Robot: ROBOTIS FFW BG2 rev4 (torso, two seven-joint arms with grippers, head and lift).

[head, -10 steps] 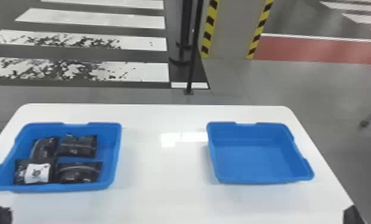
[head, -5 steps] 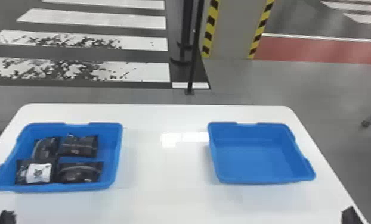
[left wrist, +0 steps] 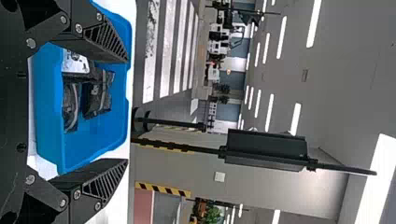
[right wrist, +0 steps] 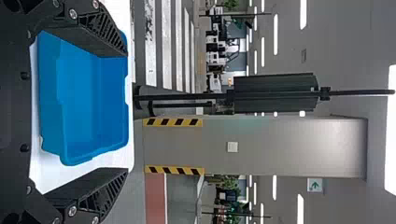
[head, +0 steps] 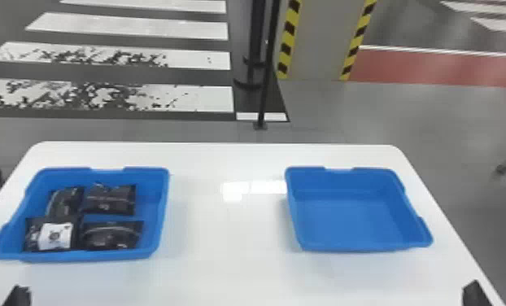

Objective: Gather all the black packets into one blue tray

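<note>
My left gripper [head: 18,296] is at the bottom left corner of the head view, in front of the left blue tray [head: 163,211]. That tray holds several black packets [head: 110,199], one with a white label [head: 55,236]. In the left wrist view my left gripper [left wrist: 127,110] has its fingers wide apart, nothing between them. My right gripper [head: 476,293] sits at the head view's bottom right, in front of the right blue tray [head: 354,224], which has a bare floor. In the right wrist view my right gripper [right wrist: 127,112] is open too, holding nothing.
Both trays rest on a white table [head: 223,260] with rounded far corners, a wide gap between them. Beyond its far edge stand a thin black pole [head: 267,81] and a grey pillar [head: 321,40] with yellow-black striped edges.
</note>
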